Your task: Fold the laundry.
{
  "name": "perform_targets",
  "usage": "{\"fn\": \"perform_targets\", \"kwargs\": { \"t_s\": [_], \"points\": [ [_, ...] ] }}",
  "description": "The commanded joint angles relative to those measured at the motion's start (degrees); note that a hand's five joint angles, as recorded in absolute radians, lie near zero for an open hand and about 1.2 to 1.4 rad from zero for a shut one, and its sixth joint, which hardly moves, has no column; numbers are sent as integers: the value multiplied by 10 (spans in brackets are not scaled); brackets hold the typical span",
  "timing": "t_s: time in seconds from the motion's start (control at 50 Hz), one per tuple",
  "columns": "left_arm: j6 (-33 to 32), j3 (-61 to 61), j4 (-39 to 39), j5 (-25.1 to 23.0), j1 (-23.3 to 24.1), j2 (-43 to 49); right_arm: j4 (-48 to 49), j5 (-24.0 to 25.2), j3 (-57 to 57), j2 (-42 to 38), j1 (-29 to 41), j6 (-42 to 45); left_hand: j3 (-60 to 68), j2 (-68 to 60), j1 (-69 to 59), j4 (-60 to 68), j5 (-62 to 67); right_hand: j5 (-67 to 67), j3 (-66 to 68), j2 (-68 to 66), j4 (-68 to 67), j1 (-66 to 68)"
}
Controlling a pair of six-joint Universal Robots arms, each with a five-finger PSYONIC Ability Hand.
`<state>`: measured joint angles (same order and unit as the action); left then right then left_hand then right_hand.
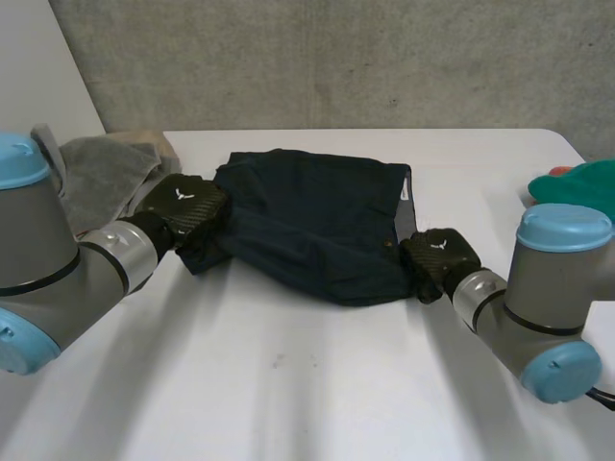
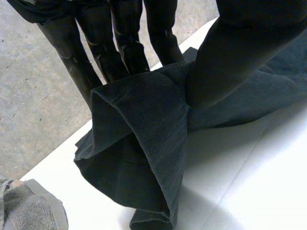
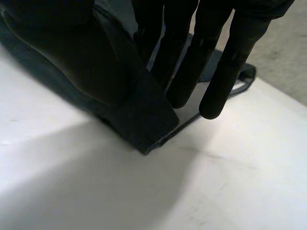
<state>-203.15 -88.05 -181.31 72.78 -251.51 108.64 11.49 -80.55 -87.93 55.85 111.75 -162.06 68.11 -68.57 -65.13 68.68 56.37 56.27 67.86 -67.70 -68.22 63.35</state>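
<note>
I see left hand (image 1: 183, 203) pinching the dark garment (image 1: 317, 226) at its 9 o'clock edge, right hand (image 1: 437, 256) pinching its 4 o'clock corner.

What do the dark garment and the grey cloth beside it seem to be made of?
The dark garment is likely woven cotton, matte navy; a fine weave shows and it folds in soft creases. The grey cloth is probably terry or fleece, matte; its surface looks nubby and thick.

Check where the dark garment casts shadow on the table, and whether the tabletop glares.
Head view: the garment leaves a soft shadow along its near edge on the table; no glare. Left wrist view: its lifted fold darkens the table beneath. Right wrist view: dark line under its edge.
</note>
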Motion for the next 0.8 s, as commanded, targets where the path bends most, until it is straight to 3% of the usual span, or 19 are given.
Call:
{"fn": "perform_targets", "kwargs": {
  "t_s": [0.02,0.12,0.2,0.34,0.42,0.52,0.62,0.7,0.78,0.8],
  "points": [
    [-3,2,17,2,-1,-52,-9,-17,13,86,2,22,119,-114,-149,113,136,137,121,-123,-118,167],
    [-3,34,31,3,-10,-127,-70,1,60,261,-1,51,119,-114,-149,113,136,137,121,-123,-118,167],
    [1,80,47,7,-10,-184,-165,26,156,315,-8,54,119,-114,-149,113,136,137,121,-123,-118,167],
    [20,147,95,9,-15,-229,-323,36,289,277,-36,97,119,-114,-149,113,136,137,121,-123,-118,167],
    [19,147,113,9,-15,-183,-342,25,294,241,-24,148,119,-114,-149,113,136,137,121,-123,-118,167],
    [13,155,114,13,-7,-62,-343,8,281,174,-14,161,119,-114,-149,113,136,137,121,-123,-118,167],
    [-1,217,101,10,-5,60,-328,-21,286,81,-8,164,119,-114,-149,113,136,137,121,-123,-118,167],
    [-30,327,58,16,-1,153,-249,-50,325,23,-6,157,119,-114,-149,113,136,137,121,-123,-118,167],
    [-44,442,-49,28,4,196,-90,-81,368,9,2,136,119,-114,-149,113,136,137,121,-123,-118,167],
    [-43,458,-80,28,4,198,-8,-86,376,11,7,120,119,-114,-149,113,136,137,121,-123,-118,167]
  ]
}}
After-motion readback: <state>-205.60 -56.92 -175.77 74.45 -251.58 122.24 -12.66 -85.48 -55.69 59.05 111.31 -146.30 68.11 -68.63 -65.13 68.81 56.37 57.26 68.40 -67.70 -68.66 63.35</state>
